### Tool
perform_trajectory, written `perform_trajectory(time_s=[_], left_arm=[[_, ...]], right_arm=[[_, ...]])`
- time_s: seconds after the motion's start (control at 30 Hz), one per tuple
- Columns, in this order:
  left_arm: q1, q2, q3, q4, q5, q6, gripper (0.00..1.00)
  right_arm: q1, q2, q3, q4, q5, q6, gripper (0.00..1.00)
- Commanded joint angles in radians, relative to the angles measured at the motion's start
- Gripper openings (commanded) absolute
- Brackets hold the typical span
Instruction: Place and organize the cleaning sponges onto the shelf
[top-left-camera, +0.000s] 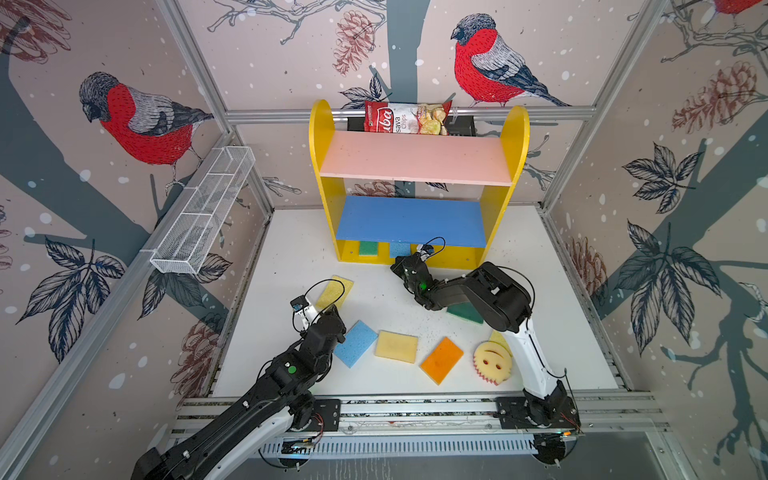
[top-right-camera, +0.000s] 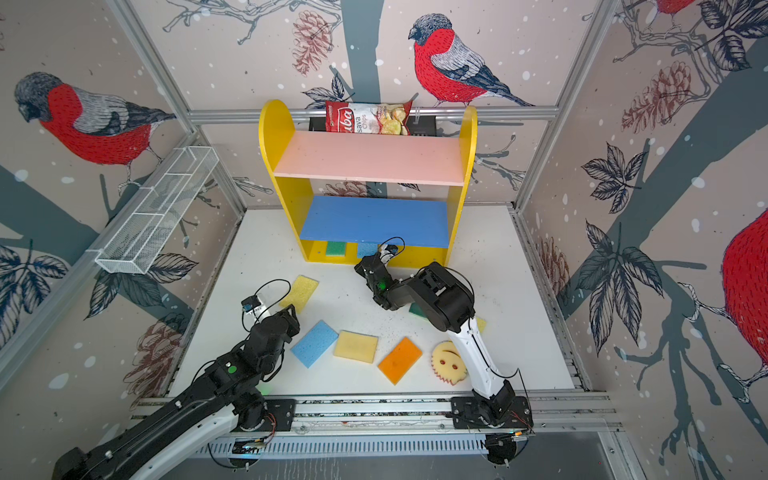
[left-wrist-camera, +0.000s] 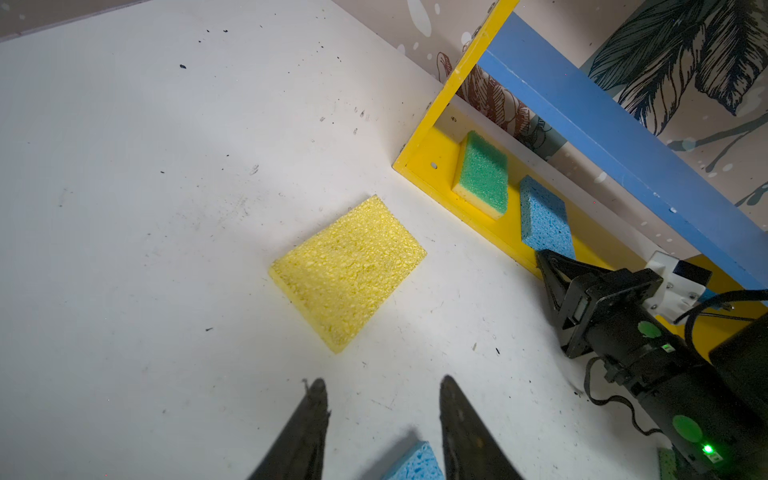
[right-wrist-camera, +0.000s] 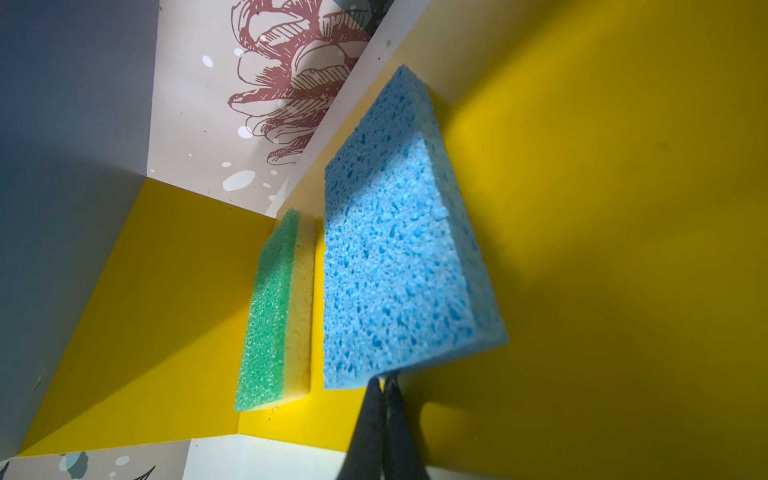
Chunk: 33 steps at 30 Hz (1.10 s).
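Top view: places yellow sponge (top-left-camera: 333, 292) at twelve o'clock just beyond the empty left gripper (top-left-camera: 332, 310), jaws partly spread, long axis one to seven; right gripper (right-wrist-camera: 383, 384), pinched closed, farther off inside shelf (top-left-camera: 515, 137).

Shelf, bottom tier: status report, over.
Left gripper open, empty, above white table. Right gripper shut, tips at blue cellulose sponge on yellow wooden shelf base, beside green-topped yellow sponge. Nothing in the way.

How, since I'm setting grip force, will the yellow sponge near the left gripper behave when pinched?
Probably soft: the yellow sponge shows coarse open pores, so it should squash and likely weighs little. Lying flat on the table, it shouldn't roll, but a push may slide it.
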Motion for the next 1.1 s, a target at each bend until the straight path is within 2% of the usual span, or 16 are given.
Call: perform_trajectory(time_s=[0.0,0.2,0.33,0.37,0.6,0.63,0.77,1.07], left_arm=[[0.003,0.003,0.007,0.008,-0.005,0.001,0.44],[0.003,0.03,0.003,0.041,0.008,0.011,0.43],[0.003,0.064,0.009,0.085,0.025,0.032,0.19],[0.003,0.073,0.009,0.093,0.025,0.032,0.16],[0.003,0.089,0.005,0.108,0.029,0.017,0.2],[0.003,0.082,0.003,0.1,0.028,0.013,0.2],[0.009,0.017,-0.012,0.036,0.012,-0.005,0.09],[0.039,-0.127,-0.051,-0.068,0.006,-0.036,0.08]], right_arm=[[0.003,0.008,-0.029,-0.144,-0.027,0.006,0.01],[0.002,-0.044,-0.11,-0.115,-0.055,-0.004,0.0],[-0.006,-0.086,-0.176,-0.057,-0.151,-0.019,0.0],[-0.004,-0.096,-0.19,-0.042,-0.161,-0.03,0.0],[0.072,-0.063,-0.107,-0.108,-0.13,-0.159,0.0],[0.076,-0.051,-0.089,-0.104,-0.138,-0.161,0.0],[0.081,0.001,-0.02,-0.065,-0.195,-0.16,0.0],[0.082,0.132,0.158,-0.036,-0.268,-0.155,0.0]])
